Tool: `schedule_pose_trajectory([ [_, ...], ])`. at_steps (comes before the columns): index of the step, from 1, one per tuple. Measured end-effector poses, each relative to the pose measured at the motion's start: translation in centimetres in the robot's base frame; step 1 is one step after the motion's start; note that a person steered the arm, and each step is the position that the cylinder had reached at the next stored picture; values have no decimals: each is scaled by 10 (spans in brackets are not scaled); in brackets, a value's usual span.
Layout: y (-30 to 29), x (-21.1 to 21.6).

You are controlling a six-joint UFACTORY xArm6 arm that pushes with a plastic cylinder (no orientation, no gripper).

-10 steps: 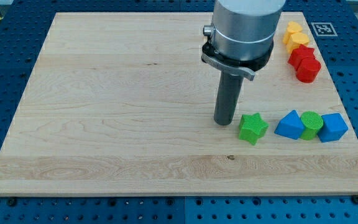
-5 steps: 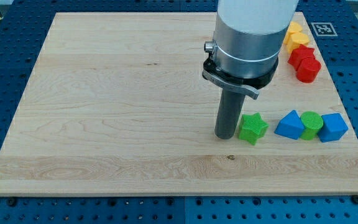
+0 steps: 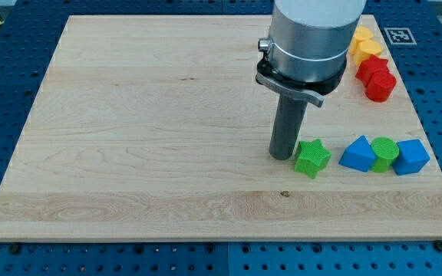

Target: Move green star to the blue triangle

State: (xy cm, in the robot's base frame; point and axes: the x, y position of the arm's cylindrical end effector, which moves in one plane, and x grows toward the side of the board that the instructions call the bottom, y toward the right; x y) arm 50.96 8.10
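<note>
Eight blocks lie on the bench (image 3: 144, 138), all placed here against the green star (image 3: 312, 158), which sits toward the view's lower right. There is one green star, and my tip (image 3: 282, 157) stands just to the view's left of it, touching it or nearly so; which of the two cannot be told. The rod carries no pincer, so nothing is spread, pressed together or pinching. To the view's right of the star, with a bare strip of wood between, runs a tight row of three blocks: first one blue triangle (image 3: 357, 154), then one green cylinder (image 3: 384, 154) touching it, then one more blue block (image 3: 411, 157) against the cylinder, its shape roughly a cube. That makes two green blocks and two blue ones. Well above the star and to the view's right, near the bench's far edge, sits a second cluster: what looks like two yellow blocks (image 3: 364, 44) bunched together, partly hidden by the arm's grey housing (image 3: 309, 34), and just below them two red blocks (image 3: 376, 77) touching each other, shapes hard to make out. The star is apart from the triangle, not yet against it.
</note>
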Motion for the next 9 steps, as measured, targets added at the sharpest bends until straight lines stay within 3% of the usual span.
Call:
schedule_pose_trajectory([
  [9, 32, 0],
])
